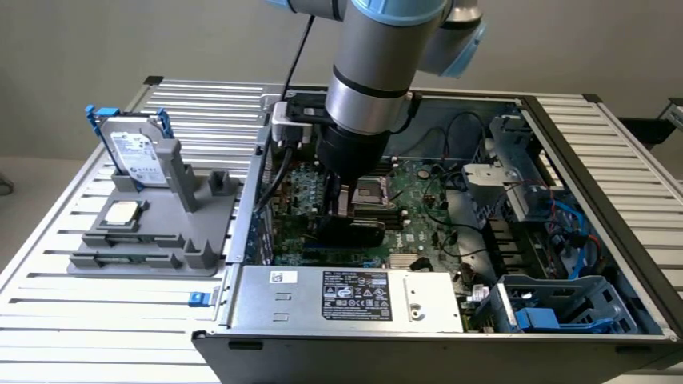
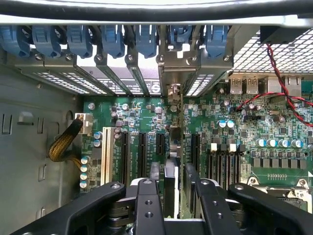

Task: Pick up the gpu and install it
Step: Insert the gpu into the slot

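step: install, insertion phase | fingers (image 2: 146,196): part open around gpu (image 2: 171,183) | gpu: upright over motherboard (image 2: 234,142) slots (image 2: 142,152), apparently unseated | next move calls for: card edge aligned with slot, straight press toward motherboard

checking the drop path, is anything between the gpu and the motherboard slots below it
Nothing visible does. The gripper is part open around the gpu over the motherboard slots; no cable crosses under it, though the card hides its own slot.

On a grey plastic holder (image 1: 198,250), a blue-framed silver hard drive (image 1: 140,157) is stood upright, a square silver chip (image 1: 121,213) laid flat.
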Controlling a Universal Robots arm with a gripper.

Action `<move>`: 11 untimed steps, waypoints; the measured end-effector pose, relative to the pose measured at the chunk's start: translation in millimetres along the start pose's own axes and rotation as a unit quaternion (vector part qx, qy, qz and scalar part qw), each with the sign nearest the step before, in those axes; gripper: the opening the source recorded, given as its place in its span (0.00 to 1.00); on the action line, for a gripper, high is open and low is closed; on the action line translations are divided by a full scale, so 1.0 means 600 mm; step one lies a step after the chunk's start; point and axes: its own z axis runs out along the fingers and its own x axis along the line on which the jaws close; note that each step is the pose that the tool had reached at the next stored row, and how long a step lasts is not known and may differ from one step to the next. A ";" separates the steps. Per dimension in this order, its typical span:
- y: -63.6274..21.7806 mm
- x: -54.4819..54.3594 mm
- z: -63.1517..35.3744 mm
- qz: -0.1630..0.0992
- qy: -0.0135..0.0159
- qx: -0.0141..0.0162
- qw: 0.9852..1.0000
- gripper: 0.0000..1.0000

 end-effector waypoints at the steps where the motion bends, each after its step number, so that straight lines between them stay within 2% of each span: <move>1: 0.000 0.000 0.000 0.000 0.000 0.000 1.000 0.32; 2: 0.000 0.000 0.000 0.000 0.000 0.000 1.000 0.32; 3: 0.000 0.000 0.000 0.000 0.000 0.000 1.000 0.26; 11: 0.000 0.000 0.000 0.000 0.000 0.000 1.000 0.26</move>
